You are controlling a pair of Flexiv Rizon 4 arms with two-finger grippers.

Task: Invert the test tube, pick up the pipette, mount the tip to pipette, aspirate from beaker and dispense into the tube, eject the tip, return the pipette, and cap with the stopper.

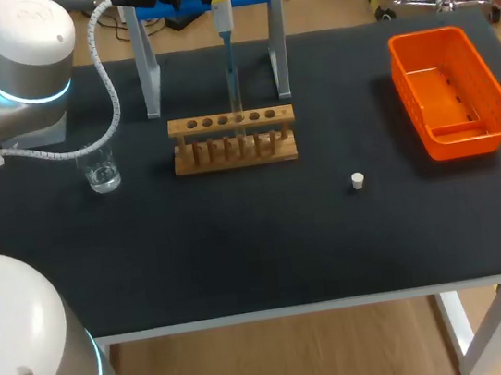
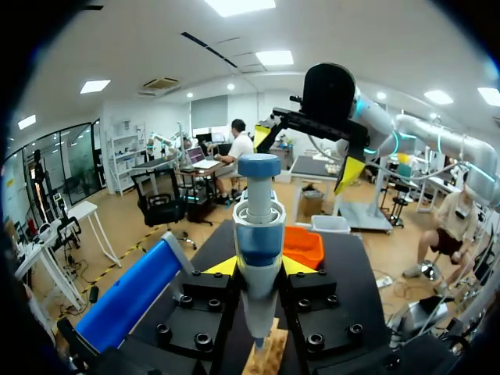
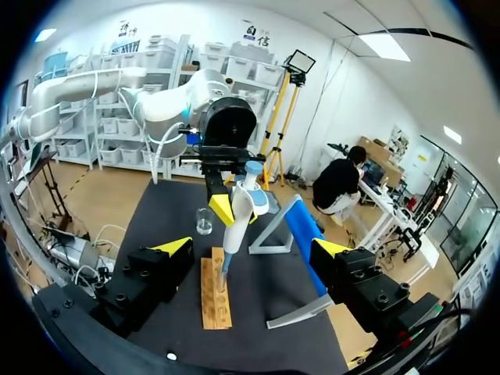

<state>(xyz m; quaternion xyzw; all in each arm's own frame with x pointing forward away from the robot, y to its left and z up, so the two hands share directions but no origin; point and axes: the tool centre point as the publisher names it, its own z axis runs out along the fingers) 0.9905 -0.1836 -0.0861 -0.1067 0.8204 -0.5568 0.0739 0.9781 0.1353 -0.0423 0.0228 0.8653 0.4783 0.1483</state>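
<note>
My left fingers (image 2: pixel 223 267) grip the pipette (image 2: pixel 258 234) upright over the wooden rack (image 1: pixel 233 143), while my right fingers (image 3: pixel 178 245) stand wide apart, empty, above the counter (image 1: pixel 240 245).

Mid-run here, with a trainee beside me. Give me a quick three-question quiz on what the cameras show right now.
1. True or false: the left tool is shut on the pipette.
2. The white stopper lies: A in the orange bin; B on the table; C in the beaker.
3. Fill in: the pipette's lower end hangs over the wooden ___.
Key: 1 true; 2 B; 3 rack.
</note>
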